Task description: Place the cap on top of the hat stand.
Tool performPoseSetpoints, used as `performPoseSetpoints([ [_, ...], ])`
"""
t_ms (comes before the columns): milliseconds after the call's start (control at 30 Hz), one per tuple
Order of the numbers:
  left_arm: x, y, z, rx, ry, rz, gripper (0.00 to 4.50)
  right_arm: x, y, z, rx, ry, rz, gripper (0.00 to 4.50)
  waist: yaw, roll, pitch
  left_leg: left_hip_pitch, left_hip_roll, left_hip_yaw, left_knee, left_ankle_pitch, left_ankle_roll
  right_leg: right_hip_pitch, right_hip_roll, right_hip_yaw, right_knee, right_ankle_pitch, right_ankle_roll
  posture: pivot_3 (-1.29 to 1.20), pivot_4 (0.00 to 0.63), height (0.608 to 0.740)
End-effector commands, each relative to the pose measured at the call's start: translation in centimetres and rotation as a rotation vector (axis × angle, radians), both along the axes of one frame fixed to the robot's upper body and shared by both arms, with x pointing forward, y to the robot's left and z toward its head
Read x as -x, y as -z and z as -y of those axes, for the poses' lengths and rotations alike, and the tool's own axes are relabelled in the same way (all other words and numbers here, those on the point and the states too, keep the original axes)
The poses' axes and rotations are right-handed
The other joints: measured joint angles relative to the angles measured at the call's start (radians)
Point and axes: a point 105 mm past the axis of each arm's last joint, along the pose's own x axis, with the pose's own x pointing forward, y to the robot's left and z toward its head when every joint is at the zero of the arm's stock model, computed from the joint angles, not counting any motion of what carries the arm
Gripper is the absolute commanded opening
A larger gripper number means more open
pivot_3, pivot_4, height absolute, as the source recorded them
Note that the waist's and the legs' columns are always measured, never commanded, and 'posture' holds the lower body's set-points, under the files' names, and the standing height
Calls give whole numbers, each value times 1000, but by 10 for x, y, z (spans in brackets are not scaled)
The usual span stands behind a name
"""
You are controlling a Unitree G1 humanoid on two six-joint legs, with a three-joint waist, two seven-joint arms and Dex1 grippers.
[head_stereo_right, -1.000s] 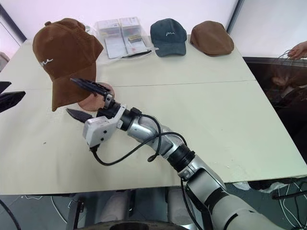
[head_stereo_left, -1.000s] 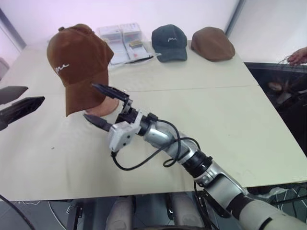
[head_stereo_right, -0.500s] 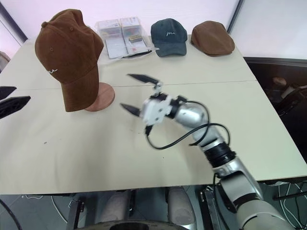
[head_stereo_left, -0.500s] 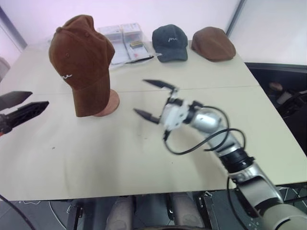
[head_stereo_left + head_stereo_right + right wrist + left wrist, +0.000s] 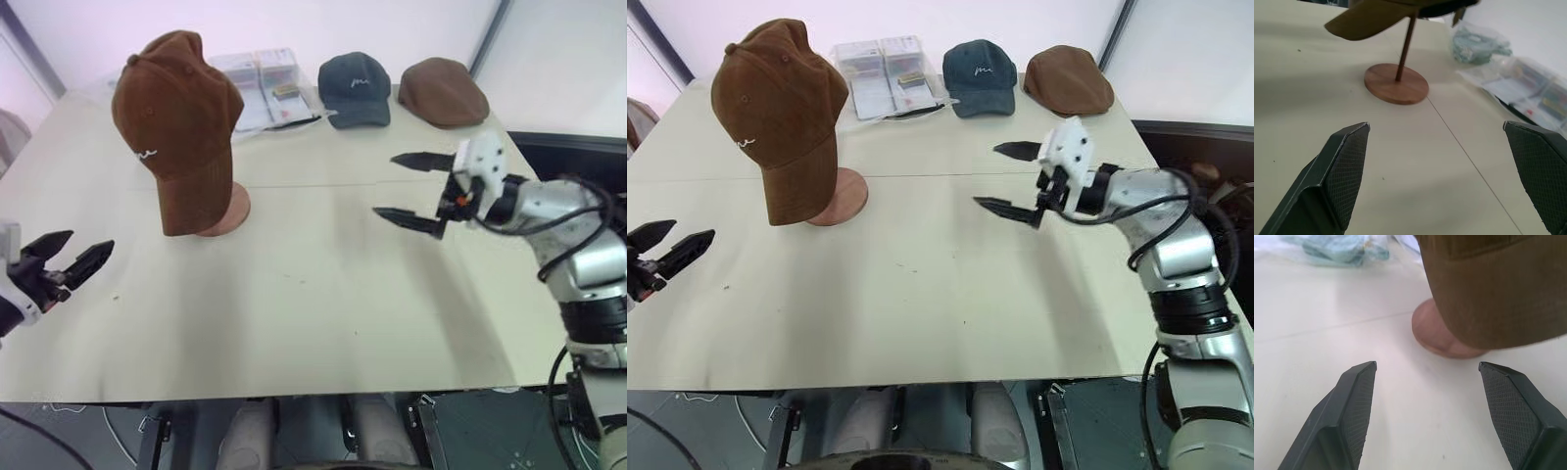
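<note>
The brown corduroy cap (image 5: 176, 108) with white script sits on top of the hat stand, brim hanging down toward me. It covers the stand's top, and the round wooden base (image 5: 231, 211) shows beneath it. The right wrist view shows the stand's thin rod (image 5: 1406, 44) and base (image 5: 1396, 83) under the cap's brim (image 5: 1376, 19). My right gripper (image 5: 384, 186) hovers open and empty over the table, well to the right of the stand. My left gripper (image 5: 88, 242) is open and empty at the table's left edge, pointing toward the stand's base (image 5: 1435, 333).
At the table's far edge lie a dark teal cap (image 5: 355, 88), a plain brown flat cap (image 5: 443, 93) and clear packets of papers (image 5: 260, 83). A seam crosses the cream table (image 5: 294, 313). Dark floor lies beyond its right edge.
My right gripper has drawn away from the cap's brim to the right, rolling as it went. The cap stays on the stand, tilted less than before. My left gripper has sunk lower.
</note>
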Motion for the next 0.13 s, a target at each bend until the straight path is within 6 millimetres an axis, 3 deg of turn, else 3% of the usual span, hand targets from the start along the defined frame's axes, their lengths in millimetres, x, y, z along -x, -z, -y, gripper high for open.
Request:
performPoseSetpoints([
  [33,7,-20,-11,-22,-22,68,3490,-3,-26,17,-28,22,17,4475,-1,0,0,0,0,0,0,0,0,0,0,0,0,0,0,0,150,740],
  [133,9,-22,-16,-22,-39,73,3490,-6,-27,22,-10,30,12,4475,0,0,0,-1,0,0,0,0,0,0,0,0,-1,0,0,0,150,740],
])
